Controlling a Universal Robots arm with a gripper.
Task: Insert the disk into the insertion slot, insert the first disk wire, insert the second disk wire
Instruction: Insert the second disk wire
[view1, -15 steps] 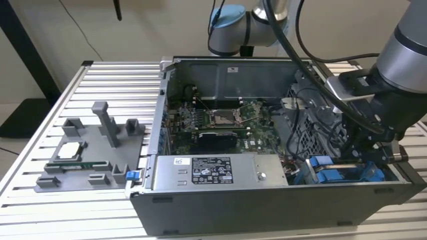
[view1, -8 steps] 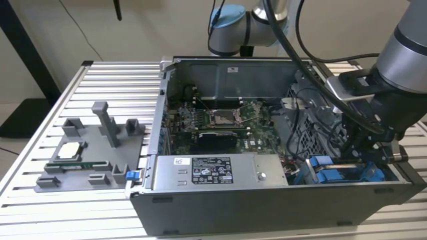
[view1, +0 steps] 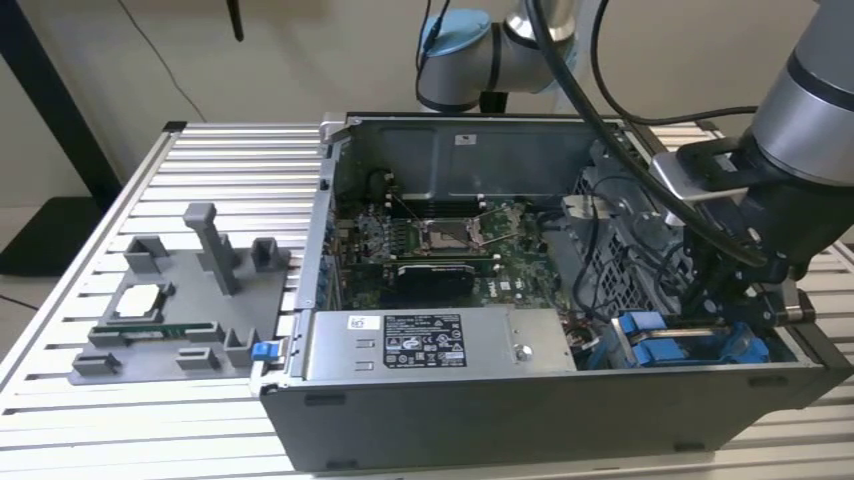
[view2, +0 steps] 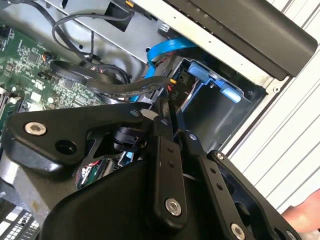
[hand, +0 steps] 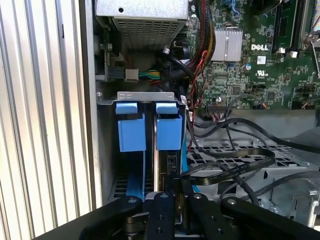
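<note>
The jaws are drawn close together with only a thin slit between them, and whether they pinch anything in that slit cannot be told. In the first wrist view the gripper (hand: 175, 192) sits at the mouth of the drive cage (hand: 145, 96), its black fingers (hand: 162, 212) pointing at the narrow dark edge of the disk (hand: 170, 162), which stands on edge in the right-hand bay behind a blue tab. Another blue tab covers the bay just beside it. A flat black cable (hand: 235, 167) loops from the right toward the fingertips.

In the second wrist view the gripper (view2: 170, 117) reaches toward the same cage (view2: 220, 107), where a blue ribbon cable (view2: 167, 49) curves above the blue rails.

In the exterior view the gripper (view1: 714, 300) hangs low at the lower right of the frame, down inside the open computer case (view1: 534, 415), just over the blue frames of the cage (view1: 687, 345). The grey power supply (view1: 427, 345) lies to the exterior view's left of it, and the motherboard (view1: 447, 245) sits behind at centre. At the left of the frame a grey parts tray (view1: 180, 300) rests on the slatted table (view1: 80, 400).
</note>
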